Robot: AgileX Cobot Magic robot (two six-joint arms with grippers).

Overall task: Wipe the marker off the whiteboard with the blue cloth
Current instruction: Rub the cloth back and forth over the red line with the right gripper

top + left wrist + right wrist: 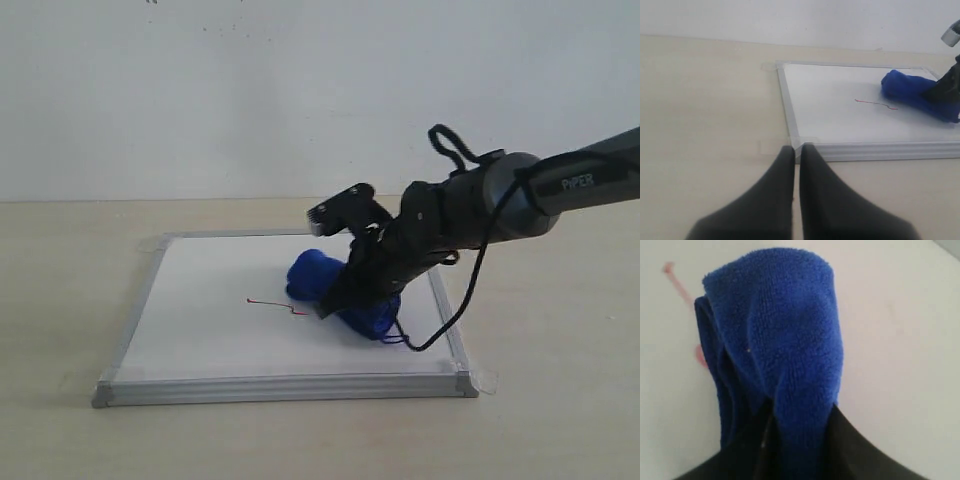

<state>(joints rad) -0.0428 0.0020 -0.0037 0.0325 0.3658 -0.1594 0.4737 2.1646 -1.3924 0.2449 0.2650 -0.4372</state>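
Note:
The whiteboard (210, 330) lies flat on the table, silver-framed. A thin wavy red marker line (277, 305) runs across its middle. My right gripper (352, 297) is shut on the blue cloth (312, 276), which rests on the board just right of the line's end. In the right wrist view the blue cloth (785, 335) fills the frame between the dark fingers, with the pink-red marker line (679, 285) beside it. My left gripper (796, 148) is shut and empty, hovering off the board near a frame corner; the whiteboard (830, 120), marker line (875, 104) and blue cloth (907, 90) show beyond it.
The beige table (60, 300) surrounds the board, with a white wall behind. Clear tape tabs (485, 381) hold the corners. A black cable (455, 310) loops down from the right arm over the board's right edge.

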